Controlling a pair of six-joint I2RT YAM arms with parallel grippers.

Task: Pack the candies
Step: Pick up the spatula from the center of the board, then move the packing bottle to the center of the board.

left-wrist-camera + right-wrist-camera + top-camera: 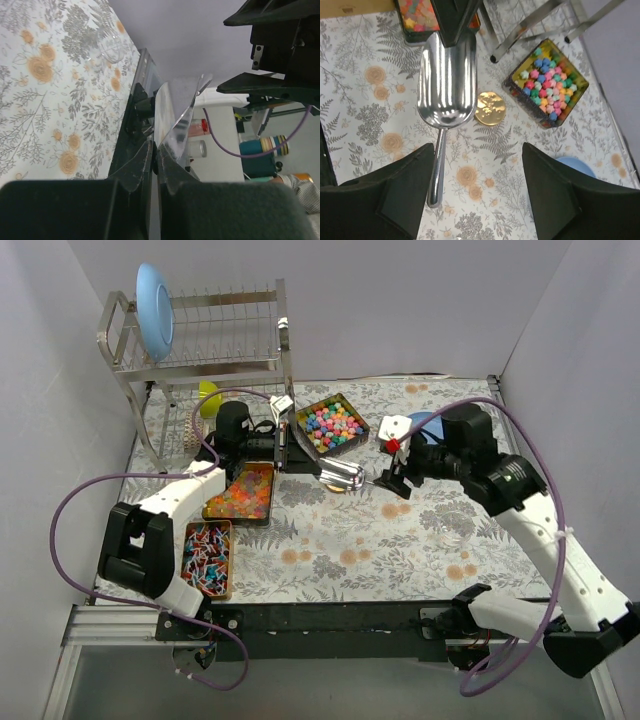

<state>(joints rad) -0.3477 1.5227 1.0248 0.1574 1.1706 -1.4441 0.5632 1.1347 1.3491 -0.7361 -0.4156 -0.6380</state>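
**Desk:** What's at the left?

**Photographer:** The left end effector (155,155) is clamped on the scoop's rim (175,120), at ten o'clock from the scoop (447,75) in the overhead view.

**Desk:** And the candies (333,425)?

**Photographer:** Heaped in their tin (525,102), at twelve o'clock from the scoop. I can see none in the scoop. The scoop is held empty above the table (400,540).

**Desk:** The right end effector (477,190)?

**Photographer:** At three o'clock, fingers wide apart over the scoop's handle, gripping nothing. The step in hand looks like passing the scoop to the left end effector. Next the right one must back away from the handle.
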